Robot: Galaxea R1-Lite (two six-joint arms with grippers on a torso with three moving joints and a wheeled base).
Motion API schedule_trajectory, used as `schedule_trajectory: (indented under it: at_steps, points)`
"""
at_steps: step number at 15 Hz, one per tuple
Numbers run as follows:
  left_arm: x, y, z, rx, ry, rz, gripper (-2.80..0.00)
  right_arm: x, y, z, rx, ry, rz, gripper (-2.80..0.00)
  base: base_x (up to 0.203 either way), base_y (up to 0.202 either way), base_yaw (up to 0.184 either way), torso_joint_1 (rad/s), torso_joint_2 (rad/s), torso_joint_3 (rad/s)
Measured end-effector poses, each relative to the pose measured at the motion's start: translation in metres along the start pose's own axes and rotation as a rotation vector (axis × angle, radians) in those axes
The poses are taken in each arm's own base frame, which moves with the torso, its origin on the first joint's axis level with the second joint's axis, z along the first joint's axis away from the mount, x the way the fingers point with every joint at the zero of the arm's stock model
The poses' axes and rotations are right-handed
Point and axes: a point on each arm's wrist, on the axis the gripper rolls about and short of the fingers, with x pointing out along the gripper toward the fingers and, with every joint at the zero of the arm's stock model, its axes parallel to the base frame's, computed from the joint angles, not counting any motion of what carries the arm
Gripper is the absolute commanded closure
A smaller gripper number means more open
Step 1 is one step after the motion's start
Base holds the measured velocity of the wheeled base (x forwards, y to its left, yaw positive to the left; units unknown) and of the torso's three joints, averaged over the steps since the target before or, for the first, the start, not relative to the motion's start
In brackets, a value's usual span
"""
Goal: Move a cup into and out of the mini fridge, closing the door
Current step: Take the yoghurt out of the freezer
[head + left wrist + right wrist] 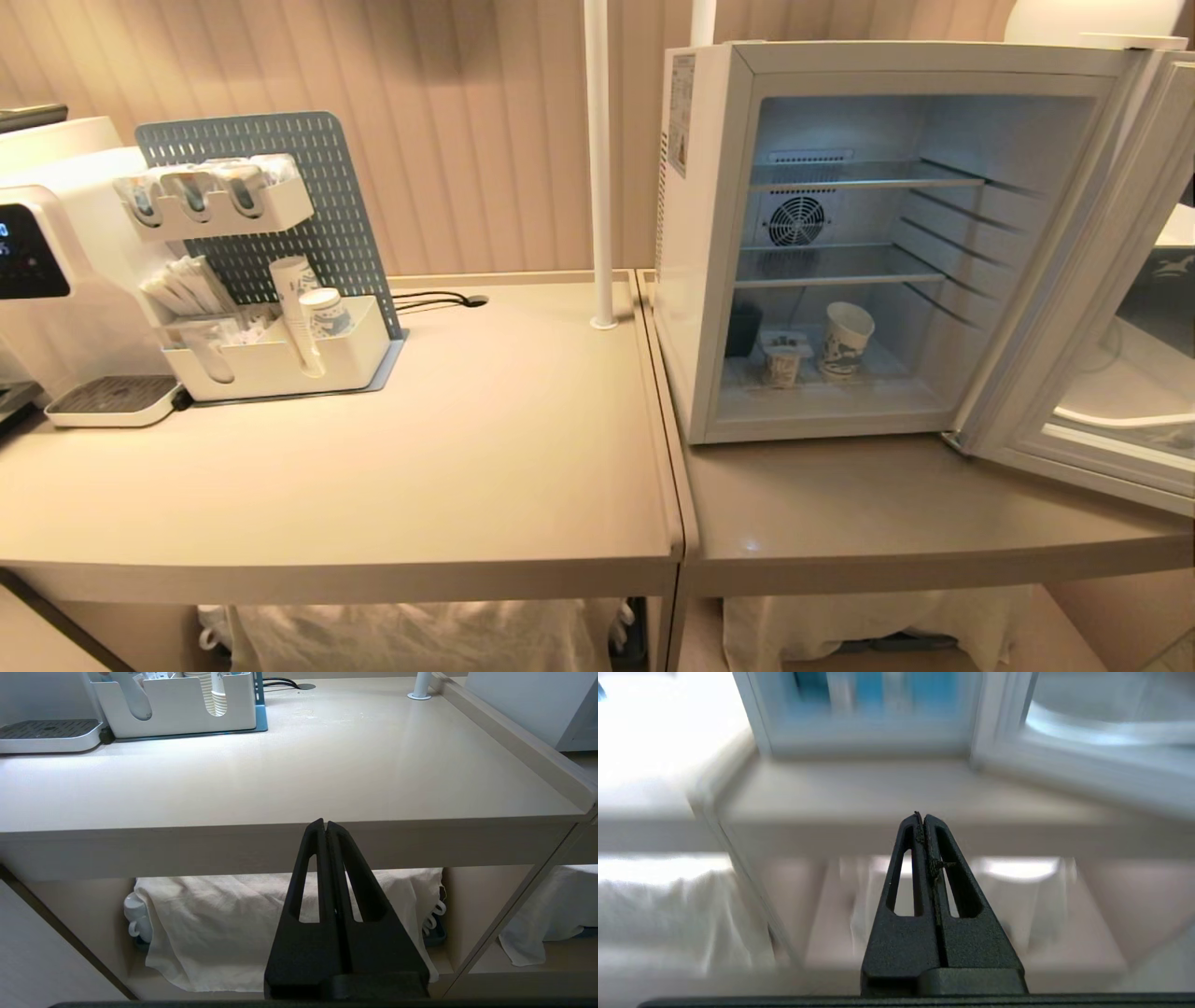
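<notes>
The white mini fridge [714, 233] stands on the right table with its door [1083, 308] swung wide open to the right. On its floor, slightly tilted, sits the cup [846, 340], white with a blue-green pattern. My left gripper [325, 822] is shut and empty, low in front of the left table's edge. My right gripper [923, 816] is also shut and empty, below and in front of the right table's edge, facing the mini fridge [868, 714] and its open door [1087, 751]. Neither arm shows in the head view.
Beside the cup stand a small foil-lidded pot [784, 359] and a dark object [743, 331]. On the left table are a white water dispenser [56, 280], an organiser [271, 355] with a stack of paper cups [297, 313], and a white pole [597, 168]. Cloth-covered bins [233, 924] sit beneath.
</notes>
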Motion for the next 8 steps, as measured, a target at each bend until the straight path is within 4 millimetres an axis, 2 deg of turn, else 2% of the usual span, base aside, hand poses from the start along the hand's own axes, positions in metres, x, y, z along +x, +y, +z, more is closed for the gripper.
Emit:
schedule_trajectory:
  at_steps: [1,3,4,5,6,8]
  points:
    - [0.000,0.000,0.000,0.000,0.000,-0.001,0.00,-0.007,-0.001,0.025,0.007,-0.060,-0.005,0.00,0.000,0.000,0.000,0.000,0.00,0.000]
    - [0.000,0.000,0.000,-0.003,0.000,-0.001,0.00,-0.022,-0.003,0.090,0.036,-0.143,-0.018,0.00,0.000,0.000,0.000,0.000,0.00,0.000]
    - [0.000,0.000,0.000,-0.003,0.000,0.000,0.00,-0.019,-0.004,0.114,0.046,-0.116,-0.018,0.00,0.000,0.000,0.000,0.000,0.00,0.000]
    - [0.000,0.000,0.000,-0.004,0.000,0.000,0.00,-0.007,-0.005,0.136,0.051,-0.052,-0.015,0.00,0.000,0.000,0.000,0.000,0.00,0.000]
    - [0.000,0.000,0.000,-0.004,0.001,0.000,0.00,0.012,-0.006,0.150,0.045,0.035,-0.008,0.00,0.000,0.000,0.000,0.000,0.00,0.000]
    - [0.000,0.000,0.000,-0.004,0.001,0.000,0.00,0.059,-0.007,0.157,0.011,0.247,0.037,0.00,0.000,0.000,0.000,0.000,0.00,0.000]
